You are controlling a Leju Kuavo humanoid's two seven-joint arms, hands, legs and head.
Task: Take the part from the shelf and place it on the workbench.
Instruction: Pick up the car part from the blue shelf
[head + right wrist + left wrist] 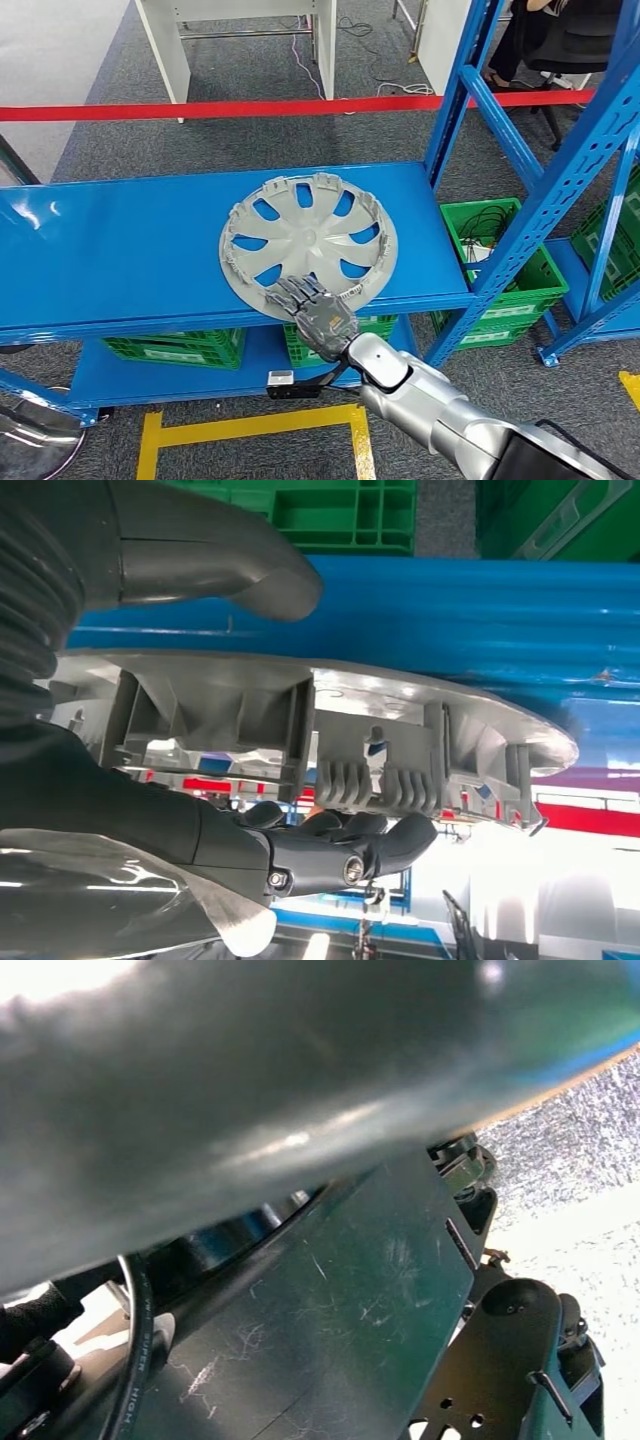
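Observation:
The part is a silver-grey hubcap (309, 240) lying flat on the blue shelf (113, 250), its near rim reaching the shelf's front edge. My right hand (313, 312) comes up from below right and lies over that near rim. In the right wrist view the hubcap (377, 730) rim sits between the thumb (226, 565) on the shelf side (490, 610) and the dark fingers (355, 845) on its ribbed inner side. The fingers are spread along the rim, and a narrow gap separates the thumb from it.
Green crates (506, 260) (181, 345) stand on and beside the lower shelf. Blue uprights (460, 90) rise right of the hubcap. A red tape (226, 108) runs across behind. White table legs (173, 50) and a seated person (558, 40) are beyond. Yellow floor lines (249, 430) lie below.

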